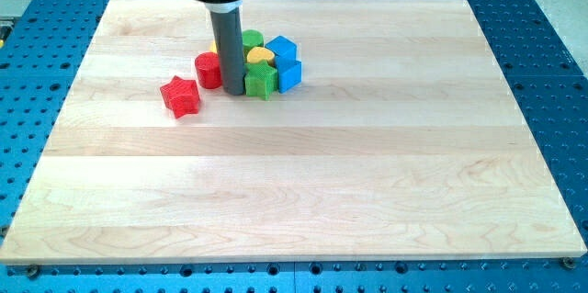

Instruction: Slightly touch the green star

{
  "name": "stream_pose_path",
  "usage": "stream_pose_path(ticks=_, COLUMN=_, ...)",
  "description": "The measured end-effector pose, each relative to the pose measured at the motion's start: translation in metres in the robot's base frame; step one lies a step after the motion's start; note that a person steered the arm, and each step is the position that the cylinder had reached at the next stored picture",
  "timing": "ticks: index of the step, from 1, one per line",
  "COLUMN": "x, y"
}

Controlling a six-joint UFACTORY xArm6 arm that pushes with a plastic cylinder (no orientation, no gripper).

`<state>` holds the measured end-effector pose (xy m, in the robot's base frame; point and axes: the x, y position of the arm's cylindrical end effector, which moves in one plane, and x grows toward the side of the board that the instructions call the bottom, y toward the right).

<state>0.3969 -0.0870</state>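
Observation:
The green star point(260, 82) lies in a tight cluster of blocks near the top middle of the wooden board point(303, 192). My tip point(232, 91) stands right at the star's left side, touching or nearly touching it, between the star and a red round block point(209, 70). Behind the star lie a yellow block point(260, 55), a green round block point(252, 39) and two blue blocks point(281, 50) point(288, 75). The rod hides part of the cluster.
A red star point(180, 95) lies apart, to the left of the cluster. A sliver of another yellow block point(213, 47) shows behind the rod. The board rests on a blue perforated table point(551, 73).

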Motion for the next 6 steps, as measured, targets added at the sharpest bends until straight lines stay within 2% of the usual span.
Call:
stream_pose_path(ticks=1, x=0.022, y=-0.003)
stream_pose_path(ticks=3, x=0.03, y=0.002)
stream_pose_path(ticks=4, x=0.036, y=0.043)
stream_pose_path(ticks=5, x=0.021, y=0.048)
stream_pose_path(ticks=6, x=0.021, y=0.025)
